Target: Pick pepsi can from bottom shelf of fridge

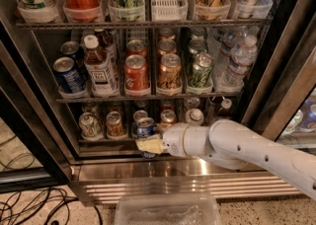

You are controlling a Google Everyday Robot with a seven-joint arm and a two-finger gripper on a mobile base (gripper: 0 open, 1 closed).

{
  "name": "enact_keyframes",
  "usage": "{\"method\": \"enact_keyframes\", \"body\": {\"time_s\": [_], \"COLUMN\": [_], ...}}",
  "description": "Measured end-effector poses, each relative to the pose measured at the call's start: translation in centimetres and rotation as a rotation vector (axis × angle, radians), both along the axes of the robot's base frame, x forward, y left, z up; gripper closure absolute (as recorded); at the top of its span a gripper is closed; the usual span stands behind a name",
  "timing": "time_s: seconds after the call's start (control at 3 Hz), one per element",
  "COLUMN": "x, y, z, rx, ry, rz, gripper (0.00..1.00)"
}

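Note:
The pepsi can [145, 129], blue with a silver top, is held in my gripper just in front of the bottom shelf [106, 141] of the fridge [276, 95], at the middle lane. My gripper [149, 145] is right at the can, lying across the front of its lower body. Blue shows above and just below the gripper. My white arm [237, 147] reaches in from the lower right. The can's lower side is hidden by the gripper.
Other cans [114, 125] and bottles [194, 116] stand on the bottom shelf. The middle rack holds a blue can [66, 75], red can [136, 73] and water bottles [237, 63]. A clear plastic bin [168, 209] sits on the floor below. Cables [29, 206] lie at the left.

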State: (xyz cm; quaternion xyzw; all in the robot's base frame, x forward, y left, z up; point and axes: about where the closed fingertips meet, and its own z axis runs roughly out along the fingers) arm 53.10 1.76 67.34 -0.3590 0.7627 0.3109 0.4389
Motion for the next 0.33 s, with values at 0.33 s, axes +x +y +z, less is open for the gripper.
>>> {"method": "enact_keyframes", "body": {"time_s": [0.33], "x": [0.00], "y": [0.00], "z": [0.00], "rx": [0.000], "ry": [0.000], "rz": [0.000], "gripper": [1.00]}}
